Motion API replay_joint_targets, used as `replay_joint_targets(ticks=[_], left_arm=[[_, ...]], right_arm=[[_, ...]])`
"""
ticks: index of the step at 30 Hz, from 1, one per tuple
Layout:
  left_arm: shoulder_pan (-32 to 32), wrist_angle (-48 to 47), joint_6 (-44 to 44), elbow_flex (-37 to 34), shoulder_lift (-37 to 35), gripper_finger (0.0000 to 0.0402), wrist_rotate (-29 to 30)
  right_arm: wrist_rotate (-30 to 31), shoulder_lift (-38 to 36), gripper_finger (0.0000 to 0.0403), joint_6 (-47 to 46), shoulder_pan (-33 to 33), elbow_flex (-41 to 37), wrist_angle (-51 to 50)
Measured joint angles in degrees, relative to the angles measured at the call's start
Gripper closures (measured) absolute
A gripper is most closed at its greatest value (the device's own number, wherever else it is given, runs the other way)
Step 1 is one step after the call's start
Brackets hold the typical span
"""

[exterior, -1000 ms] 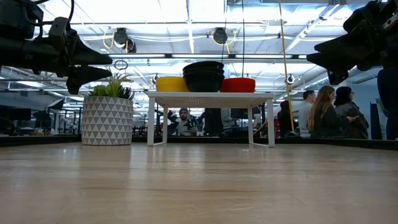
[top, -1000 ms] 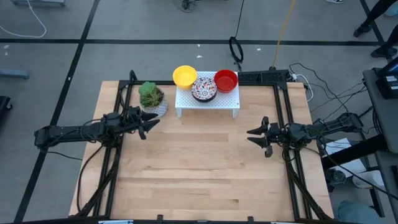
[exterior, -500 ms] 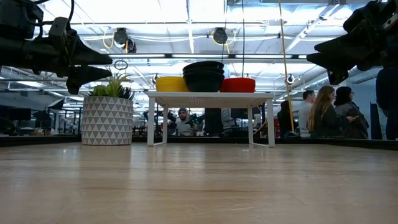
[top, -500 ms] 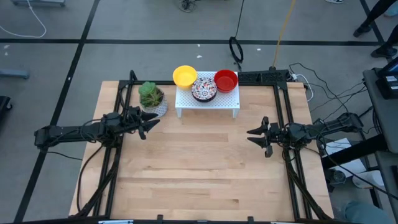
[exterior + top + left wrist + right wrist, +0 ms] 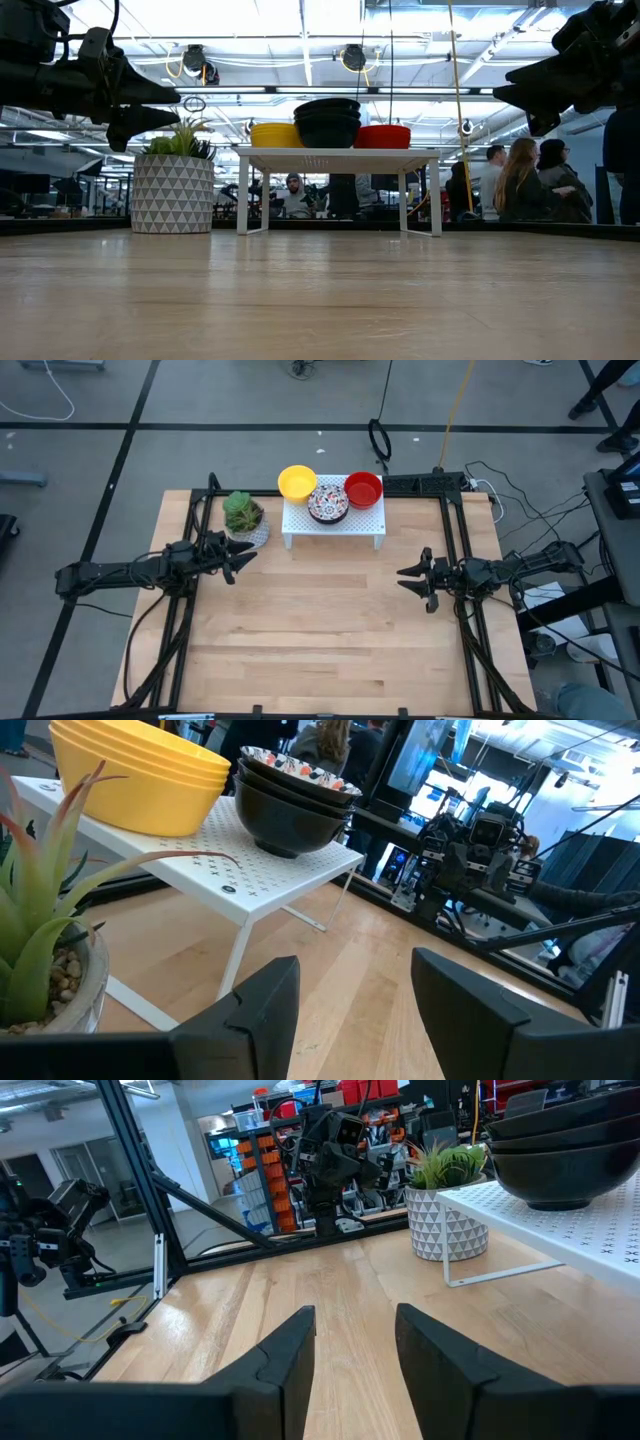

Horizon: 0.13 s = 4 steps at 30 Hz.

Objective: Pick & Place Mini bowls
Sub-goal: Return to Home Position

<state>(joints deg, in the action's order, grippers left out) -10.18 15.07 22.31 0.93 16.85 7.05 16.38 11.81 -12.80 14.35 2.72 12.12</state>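
Observation:
Three stacks of mini bowls stand on the white perforated rack at the table's far side: yellow, mosaic-patterned with dark outsides, red. The low view shows them as yellow, dark and red stacks. My left gripper hovers open near the left edge, close to the plant; in its wrist view the yellow and patterned stacks lie ahead. My right gripper hovers open near the right edge.
A green plant in a white patterned pot stands left of the rack, close beside my left gripper. Black frame rails run along both table sides. Bare wood spreads between the arms and toward the near edge. People sit in the room beyond.

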Motion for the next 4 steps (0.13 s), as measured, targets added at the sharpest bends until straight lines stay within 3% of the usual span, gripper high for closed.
replay_joint_targets(ticks=[4], left_arm=[[0.0, 0.0, 0.0, 0.0, 0.0, 0.0204, 0.0]], right_arm=[[0.0, 0.0, 0.0275, 0.0, 0.0, 0.0, 0.0]])
